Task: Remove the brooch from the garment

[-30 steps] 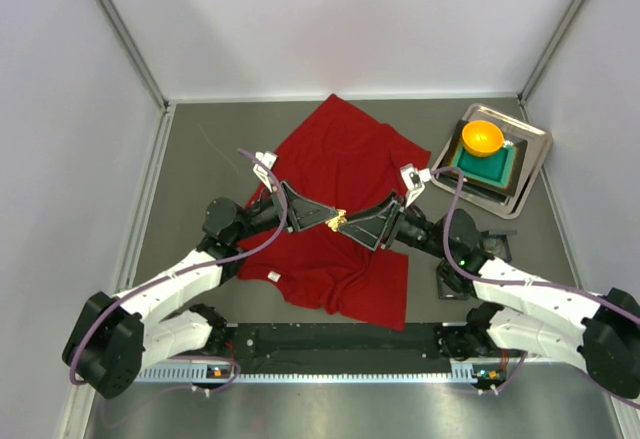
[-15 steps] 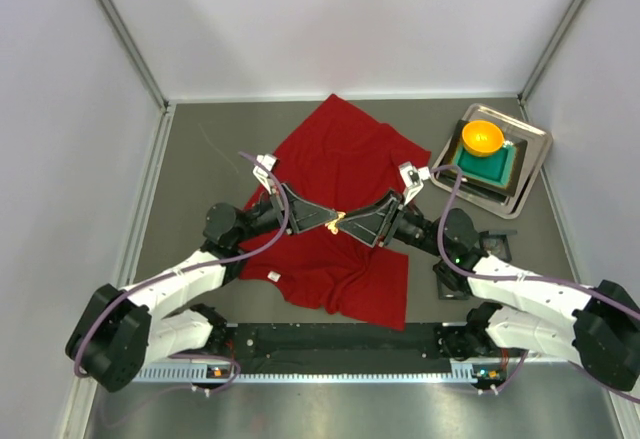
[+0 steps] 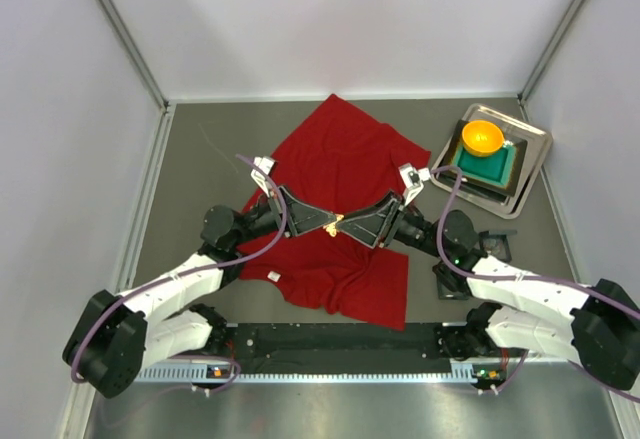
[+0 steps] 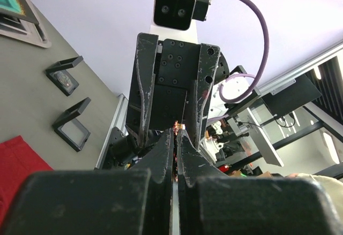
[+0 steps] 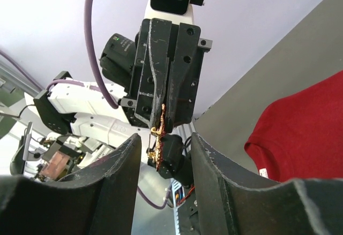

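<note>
The red garment (image 3: 340, 159) lies flat in the middle of the table. Both grippers meet tip to tip just above its middle. My left gripper (image 3: 324, 227) is shut on the brooch (image 3: 336, 223), a tiny pink and gold ornament. In the right wrist view the brooch (image 5: 158, 133) hangs from the left gripper's closed tips, clear of the cloth. My right gripper (image 5: 165, 139) is open, its fingers on either side of the brooch without touching it. In the left wrist view my left gripper (image 4: 177, 134) shows a pink glint between its closed fingers.
A metal tray (image 3: 530, 144) at the back right holds a green box (image 3: 490, 164) and an orange bowl (image 3: 482, 137). Two small black stands (image 3: 492, 245) sit right of the garment. A white tag (image 3: 274, 276) sits on the shirt's near left part.
Almost nothing has changed. Both grippers stay tip to tip over the garment, and the right arm has edged slightly towards the left one.
</note>
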Robot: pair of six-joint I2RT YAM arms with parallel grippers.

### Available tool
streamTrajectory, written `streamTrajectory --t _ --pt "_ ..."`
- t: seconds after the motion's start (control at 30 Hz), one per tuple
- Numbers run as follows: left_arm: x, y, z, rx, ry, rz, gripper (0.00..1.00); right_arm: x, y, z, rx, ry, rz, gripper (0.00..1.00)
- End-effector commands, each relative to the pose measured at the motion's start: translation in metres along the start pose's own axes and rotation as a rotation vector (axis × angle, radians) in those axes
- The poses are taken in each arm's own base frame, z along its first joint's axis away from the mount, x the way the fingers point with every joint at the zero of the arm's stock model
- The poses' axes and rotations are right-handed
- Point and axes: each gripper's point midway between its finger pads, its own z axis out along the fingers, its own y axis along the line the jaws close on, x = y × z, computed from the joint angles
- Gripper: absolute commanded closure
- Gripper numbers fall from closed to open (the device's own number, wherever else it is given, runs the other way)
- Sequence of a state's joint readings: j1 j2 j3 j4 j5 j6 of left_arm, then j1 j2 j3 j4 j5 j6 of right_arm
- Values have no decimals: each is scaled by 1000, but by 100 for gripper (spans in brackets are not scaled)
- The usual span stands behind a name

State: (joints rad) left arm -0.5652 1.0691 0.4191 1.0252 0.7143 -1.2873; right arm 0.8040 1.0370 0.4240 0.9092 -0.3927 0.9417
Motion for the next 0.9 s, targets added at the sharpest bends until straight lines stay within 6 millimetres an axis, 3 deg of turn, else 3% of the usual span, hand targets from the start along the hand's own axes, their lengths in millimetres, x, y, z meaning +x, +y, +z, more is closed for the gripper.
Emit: streamTrajectory --t 0.0,0.17,0.33,0.5,0.57,0.7,0.77,0.83,0.87 --pt "-9 -15 3 43 -18 69 100 -4 14 1 -70 -25 -15 57" --pt "-11 -17 3 43 -26 75 100 2 10 6 -57 -9 -7 59" --pt "-8 -18 3 50 -7 80 100 5 1 8 -11 -4 4 67" --pt "-2 -18 0 48 20 159 100 5 -14 10 88 3 68 90" --pt "-1 -25 -3 60 17 251 100 10 -33 5 181 -19 167 100" --pt "-8 -38 -12 40 -52 463 100 13 -41 -5 204 -84 305 100" --pt "-9 -35 -16 -8 -50 509 100 6 -36 -10 161 -136 321 100" --pt "-9 -38 -16 -4 -49 515 100 10 -34 -9 151 -111 306 91" --pt "-8 -38 -16 -5 -43 503 100 7 -29 -6 129 -99 285 77"
